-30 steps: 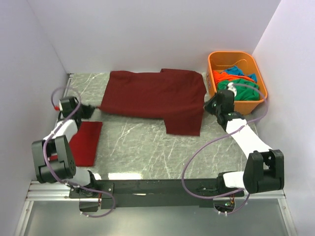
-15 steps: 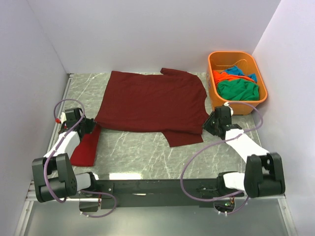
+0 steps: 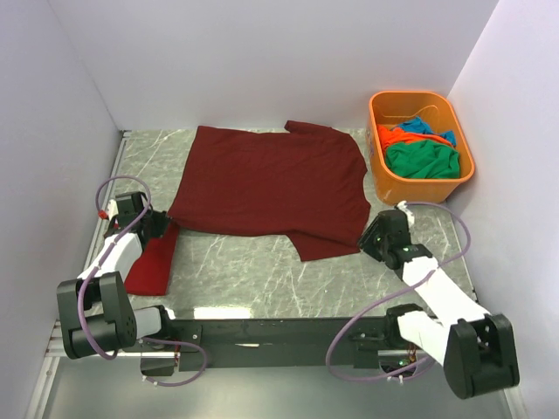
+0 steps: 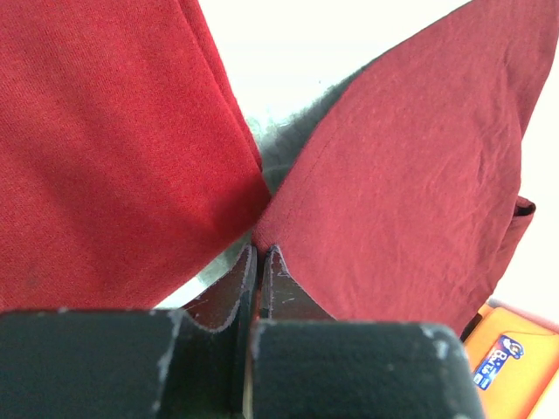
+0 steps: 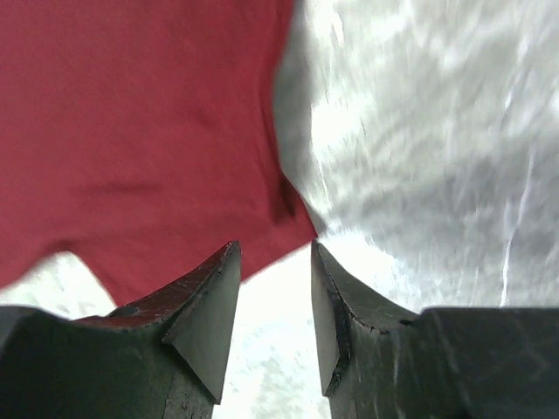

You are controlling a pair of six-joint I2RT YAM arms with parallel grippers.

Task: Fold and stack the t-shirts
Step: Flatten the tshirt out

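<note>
Maroon t-shirt (image 3: 271,188) is spread flat towards the back of the table (image 3: 262,271), orange tub (image 3: 423,187) just to its right. Left gripper (image 3: 164,224) has its fingers pinched together on the shirt's near-left corner, right by the folded red t-shirt (image 3: 150,262). Right gripper (image 5: 273,246) has its fingers apart, hem corner just ahead of them, not gripped

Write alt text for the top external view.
A maroon shirt lies spread across the table; the left hand is at its near-left corner, the right hand just off its near-right edge. A folded red shirt lies near left, and an orange tub of more shirts stands far right.
</note>
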